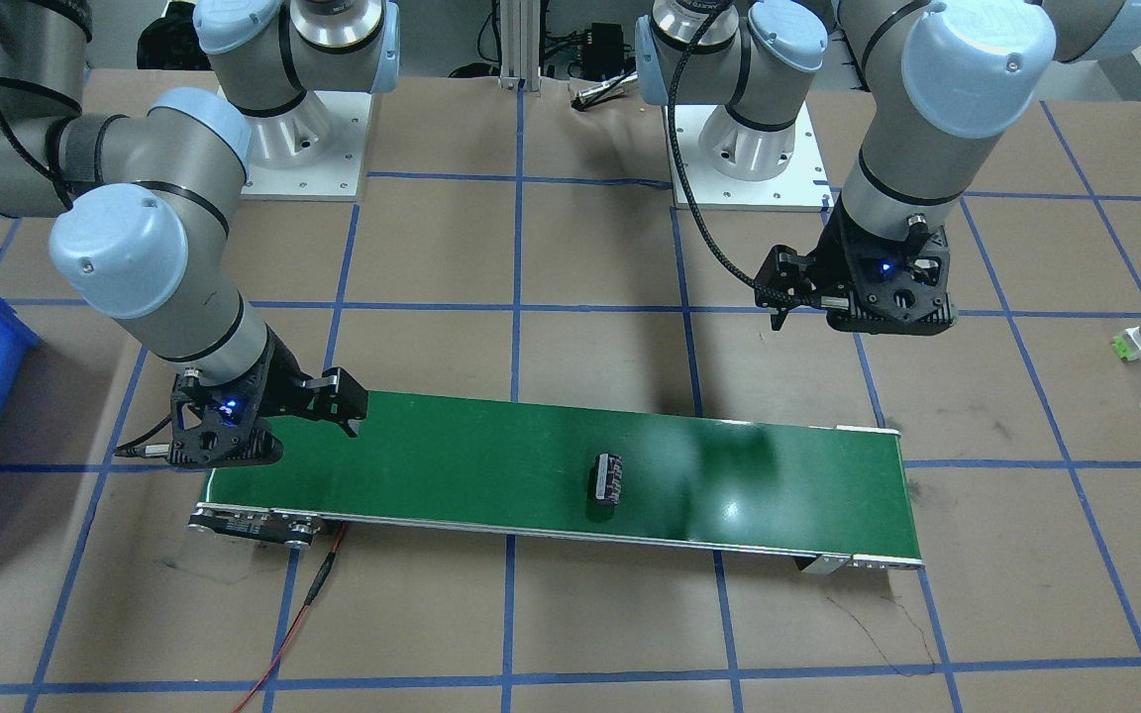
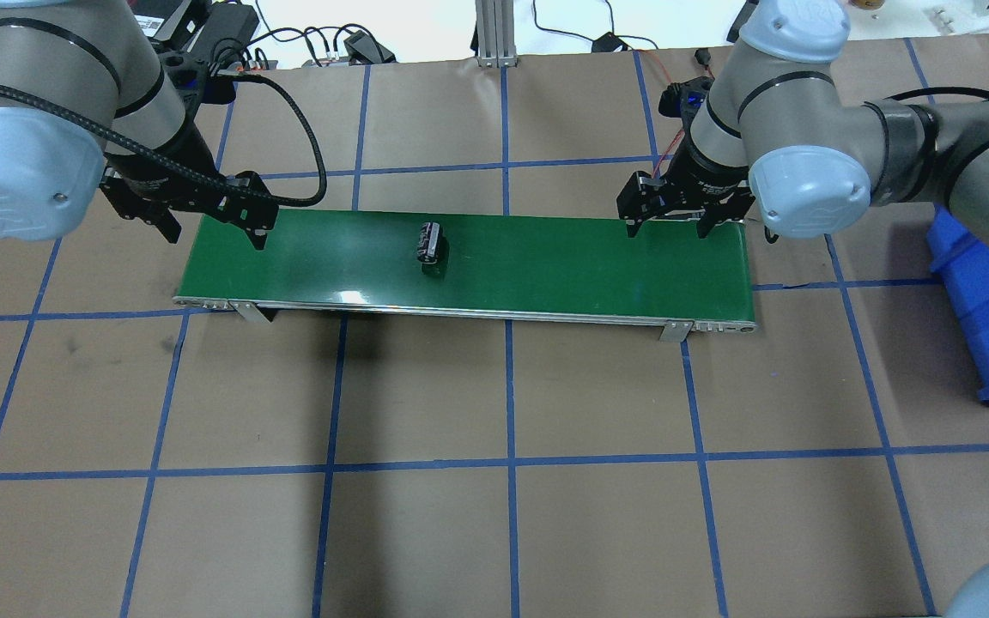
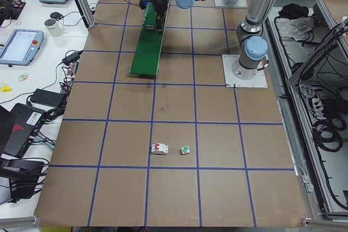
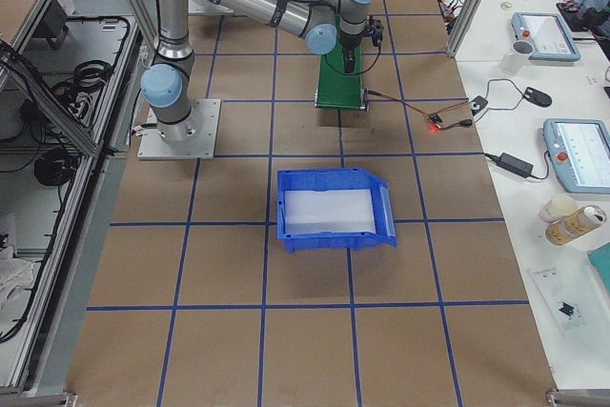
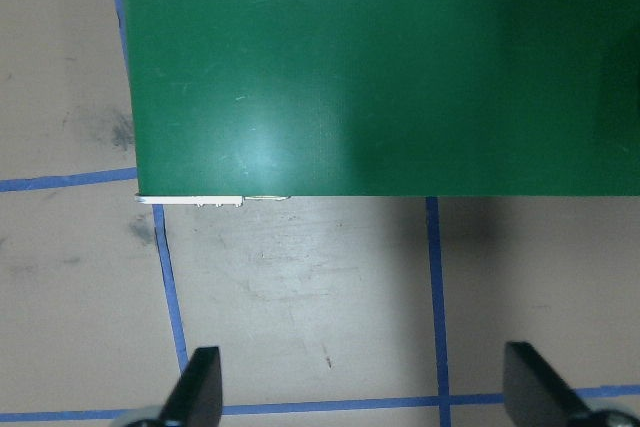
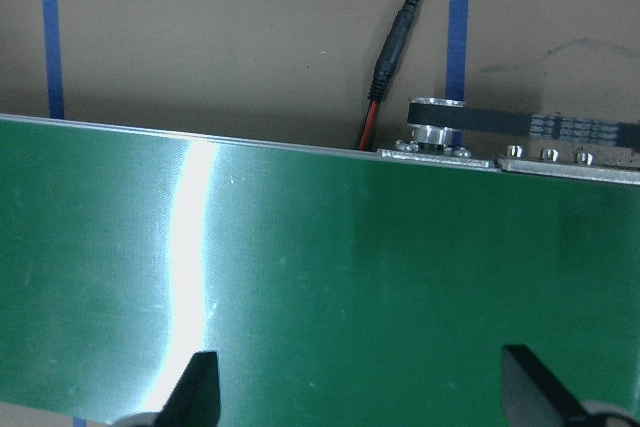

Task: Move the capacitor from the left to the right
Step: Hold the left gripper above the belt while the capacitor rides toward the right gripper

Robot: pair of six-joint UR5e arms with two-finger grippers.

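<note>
Two pincers: both are spread wide and empty, and neither touches anything.
Left pincer (image 2: 215, 233): hangs raised by the left end of the long green conveyor belt (image 2: 546, 266), well apart from the part.
Right pincer (image 2: 668, 227): hangs over the belt's right end, near the drive pulley and the red-and-black cable (image 6: 395, 57).
Capacitor: the small stubby black cylindrical capacitor (image 2: 432, 243) with a paler stripe lies on its side on the belt. It is a little left of the middle, and its length seems to run across the belt.
Tabletop: the brown paper tabletop (image 2: 512, 515) with a blue tape grid carries the belt. A blue plastic bin (image 2: 984, 326) sits beyond the belt's right end.
Step in hand: probably the crossing. The part is on the belt, free of the left pincer and not yet within the right one's reach.
Next move: probably the right pincer's. It would need to come down over the cylinder, with the jaws set across its round body, and close before lifting.
Risk: a round body may roll if one finger nudges it first.
</note>
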